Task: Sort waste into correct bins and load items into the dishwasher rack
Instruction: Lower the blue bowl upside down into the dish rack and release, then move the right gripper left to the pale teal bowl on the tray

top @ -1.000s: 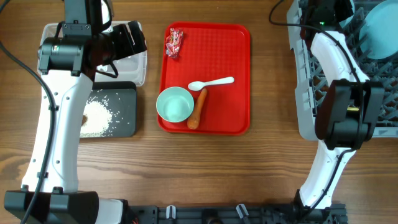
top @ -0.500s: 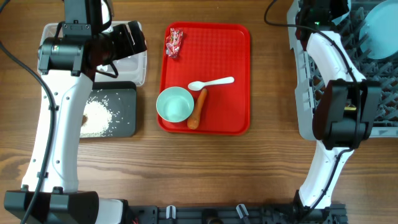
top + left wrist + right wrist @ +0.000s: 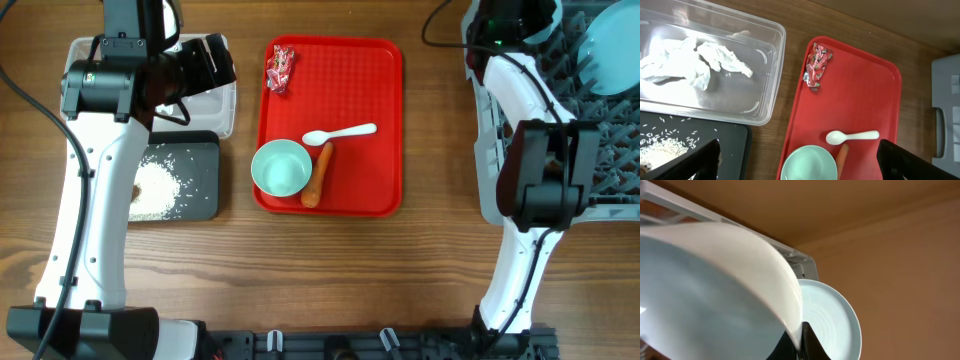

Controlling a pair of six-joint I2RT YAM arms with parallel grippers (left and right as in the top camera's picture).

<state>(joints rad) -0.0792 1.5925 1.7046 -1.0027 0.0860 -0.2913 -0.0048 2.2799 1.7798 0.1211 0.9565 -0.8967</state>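
My left gripper [image 3: 802, 161] is open and empty, high above the table between the clear bin [image 3: 771, 95] and the red tray [image 3: 875, 90]. The clear bin holds crumpled white tissue [image 3: 695, 60]. On the tray lie a red candy wrapper [image 3: 817, 65], a white spoon [image 3: 852, 136], a pale blue bowl [image 3: 807, 164] and an orange carrot [image 3: 841, 155]. The black bin [image 3: 205, 175] holds rice grains [image 3: 160, 188]. My right gripper [image 3: 802, 340] is shut on the rim of a second pale blue bowl [image 3: 715, 290], over the grey rack [image 3: 490, 150]. A pale blue plate [image 3: 832, 315] stands behind it. The yellow cup is out of view.
The left arm [image 3: 90, 200] runs along the table's left side over both bins. The right arm [image 3: 545, 190] stretches over the rack's left edge. Bare wood lies between the tray and the rack [image 3: 440, 150].
The right arm's wrist has shifted slightly left over the rack with the bowl. The left arm and the tray's contents have not moved.
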